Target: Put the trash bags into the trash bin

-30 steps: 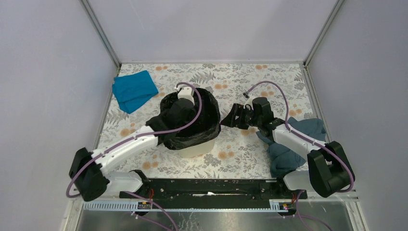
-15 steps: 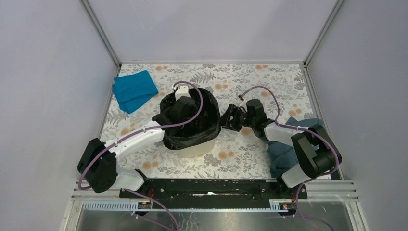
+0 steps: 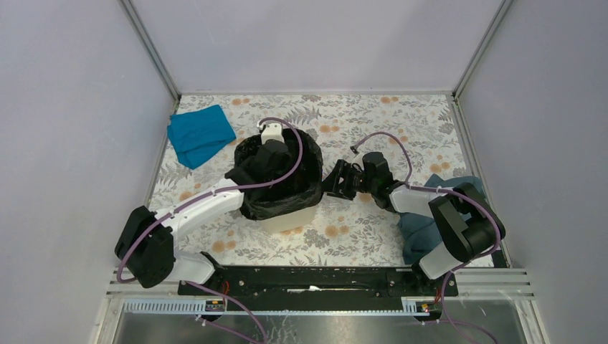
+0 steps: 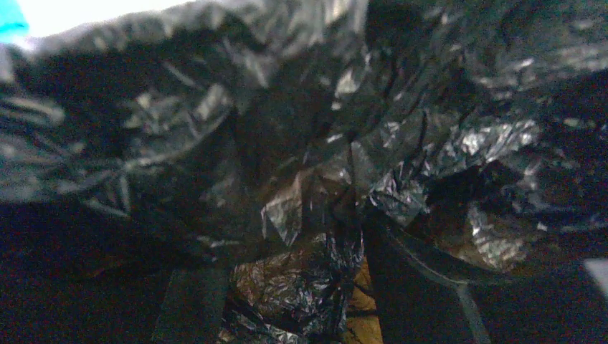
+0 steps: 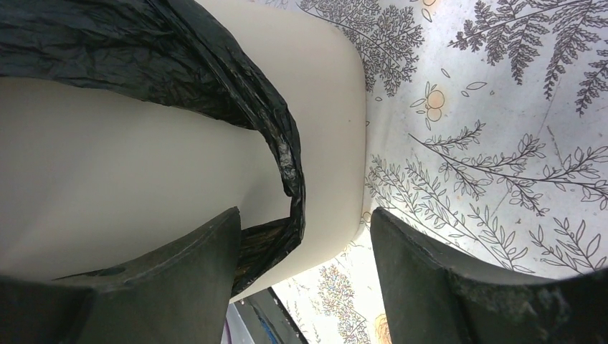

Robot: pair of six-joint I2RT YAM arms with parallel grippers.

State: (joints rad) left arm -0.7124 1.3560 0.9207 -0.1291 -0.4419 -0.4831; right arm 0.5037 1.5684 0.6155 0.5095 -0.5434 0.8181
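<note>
The glossy black trash bag (image 3: 310,166) lines the beige trash bin (image 3: 294,218), its edge folded over the rim. My left gripper (image 3: 274,159) reaches down inside the bin. In the left wrist view its fingers (image 4: 192,304) stand apart, and crumpled bag (image 4: 301,287) fills the space between them at my left gripper (image 4: 287,276). My right gripper (image 3: 335,183) is open just right of the bin. In the right wrist view a loose flap of the bag (image 5: 283,154) hangs down the bin's wall (image 5: 143,165), next to my right gripper (image 5: 305,218).
A bright blue cloth (image 3: 201,134) lies at the back left. A dark blue-grey cloth (image 3: 423,226) is bunched under the right arm. Grey walls enclose three sides, and the black base rail (image 3: 315,276) runs along the near edge.
My right gripper has moved left and nearer, up to the bin's side. The left arm has pushed farther into the bin, and the bag's opening has shifted slightly.
</note>
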